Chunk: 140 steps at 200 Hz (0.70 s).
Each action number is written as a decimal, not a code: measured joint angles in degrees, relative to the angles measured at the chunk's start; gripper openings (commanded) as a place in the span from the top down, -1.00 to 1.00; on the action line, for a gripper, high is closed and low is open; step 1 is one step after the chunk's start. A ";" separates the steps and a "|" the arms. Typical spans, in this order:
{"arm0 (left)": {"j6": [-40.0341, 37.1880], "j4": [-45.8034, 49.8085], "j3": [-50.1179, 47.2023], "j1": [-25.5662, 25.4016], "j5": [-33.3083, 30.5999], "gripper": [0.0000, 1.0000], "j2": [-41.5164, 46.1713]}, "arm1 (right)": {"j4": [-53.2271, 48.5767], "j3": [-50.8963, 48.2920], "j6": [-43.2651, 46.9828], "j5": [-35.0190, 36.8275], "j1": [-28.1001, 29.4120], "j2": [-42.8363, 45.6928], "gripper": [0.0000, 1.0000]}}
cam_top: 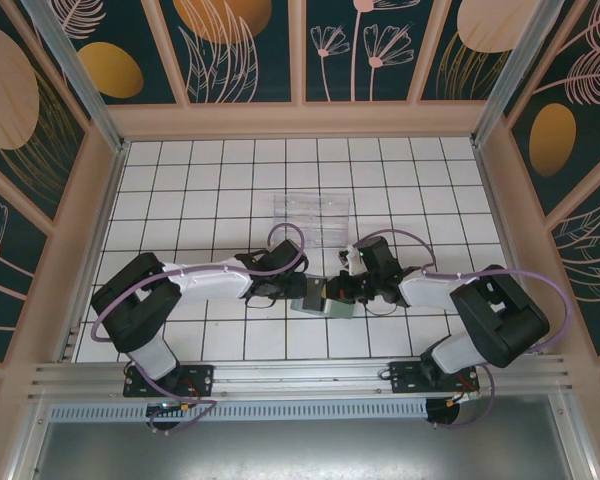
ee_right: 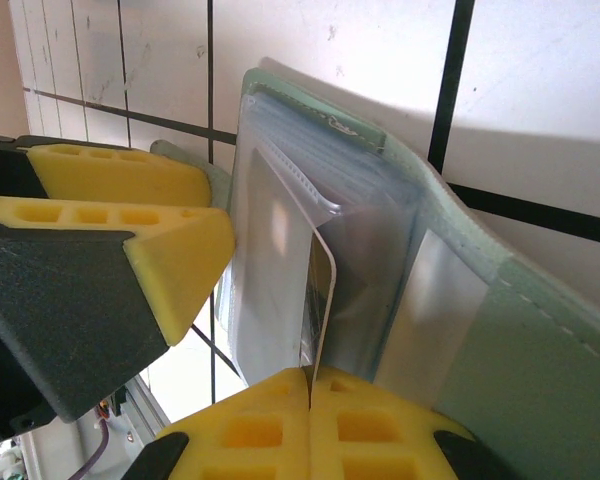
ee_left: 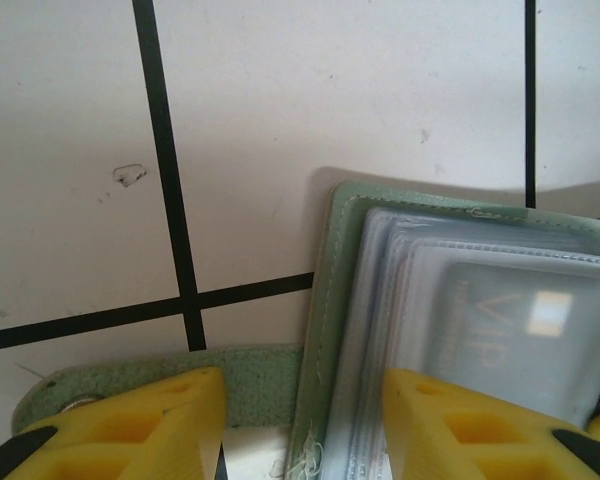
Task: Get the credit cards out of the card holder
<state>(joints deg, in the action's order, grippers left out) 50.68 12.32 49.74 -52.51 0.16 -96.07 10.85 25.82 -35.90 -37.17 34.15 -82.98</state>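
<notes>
Right end effector (ee_right: pixel 310 378) (closed) on card (ee_right: pixel 322 285)

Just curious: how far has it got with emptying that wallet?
The card holder lies open. The right gripper is shut on what looks like one card; the left gripper is open at the holder's edge. No card is free yet; pulling them out remains.

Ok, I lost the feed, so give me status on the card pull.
Left gripper open, straddling the open card holder edge. Right gripper shut on a card edge. Clear tray farther back, not in the way.
</notes>
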 measured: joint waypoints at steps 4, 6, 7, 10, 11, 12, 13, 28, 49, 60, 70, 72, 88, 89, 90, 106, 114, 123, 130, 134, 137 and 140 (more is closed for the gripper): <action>0.00 -0.04 0.00 0.00 -0.02 0.09 0.00 | 0.00 0.00 0.00 -0.02 0.00 0.00 1.00; 0.00 -0.04 0.00 0.00 -0.02 0.09 0.00 | 0.00 0.00 0.00 0.00 0.00 0.00 1.00; 0.00 -0.07 0.00 0.00 -0.02 0.09 0.00 | 0.00 0.00 0.00 -0.02 0.00 0.00 1.00; 0.00 -0.07 0.00 0.00 -0.02 0.08 0.00 | 0.00 0.00 0.00 0.00 0.00 0.00 1.00; 0.00 -0.07 0.00 0.00 -0.02 0.08 0.00 | -0.02 0.00 0.00 0.00 0.00 0.00 1.00; 0.00 -0.07 0.00 0.00 0.00 0.08 0.00 | -0.02 0.00 0.00 -0.02 0.00 0.00 1.00; 0.00 -0.07 0.00 0.00 0.00 0.08 0.00 | 0.00 0.00 0.00 0.00 0.00 0.00 1.00; 0.00 -0.09 0.00 0.00 -0.02 0.06 0.02 | 0.00 0.00 0.00 0.00 0.00 0.00 1.00; 0.00 -0.11 0.00 0.00 -0.02 0.03 0.33 | 0.00 0.00 0.00 0.00 0.00 0.00 1.00; 0.00 -0.11 0.00 0.00 0.00 0.01 0.42 | 0.00 0.00 0.00 0.00 0.00 0.00 1.00; 0.00 -0.11 0.00 0.00 0.04 0.00 0.42 | 0.00 0.00 0.00 -0.02 0.00 0.00 1.00; 0.00 -0.11 0.00 0.00 0.07 -0.01 0.42 | 0.00 0.00 0.00 0.00 0.00 0.00 1.00; 0.00 -0.15 0.00 0.00 0.55 -0.02 0.39 | 0.00 0.00 0.00 0.00 0.00 0.00 1.00; 0.00 -0.15 0.00 0.00 0.61 -0.02 0.39 | 0.00 0.00 0.00 0.00 0.00 0.00 1.00; 0.00 -0.15 0.00 -0.02 0.63 -0.02 0.39 | 0.00 0.00 0.00 0.00 0.00 0.00 1.00; 0.00 -0.20 0.00 -0.02 0.90 -0.02 0.26 | 0.00 0.00 0.00 0.00 0.00 0.00 1.00; -0.02 -0.31 0.00 -0.02 0.87 0.01 0.04 | 0.00 0.00 0.00 0.00 0.00 0.00 1.00; 0.00 -0.33 0.00 0.00 0.83 0.06 -0.11 | 0.00 0.00 0.00 -0.02 0.00 0.00 1.00; 0.00 -0.28 0.00 0.00 0.74 0.10 -0.11 | -0.02 0.00 0.00 0.00 0.00 0.00 1.00; -0.04 -0.28 0.00 0.00 0.68 0.11 -0.11 | -0.04 0.00 -0.02 -0.02 0.00 0.00 1.00; 0.00 -0.26 0.00 0.00 0.63 0.12 -0.11 | -0.15 0.00 0.00 0.00 0.00 0.00 1.00; -0.04 -0.24 0.00 0.00 0.61 0.13 -0.11 | -0.20 0.00 0.00 0.00 0.00 0.00 1.00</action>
<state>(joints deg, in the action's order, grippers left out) 50.63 12.08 49.74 -52.51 0.78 -96.18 10.66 25.82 -35.90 -37.17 34.15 -82.98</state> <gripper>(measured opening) 0.452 0.052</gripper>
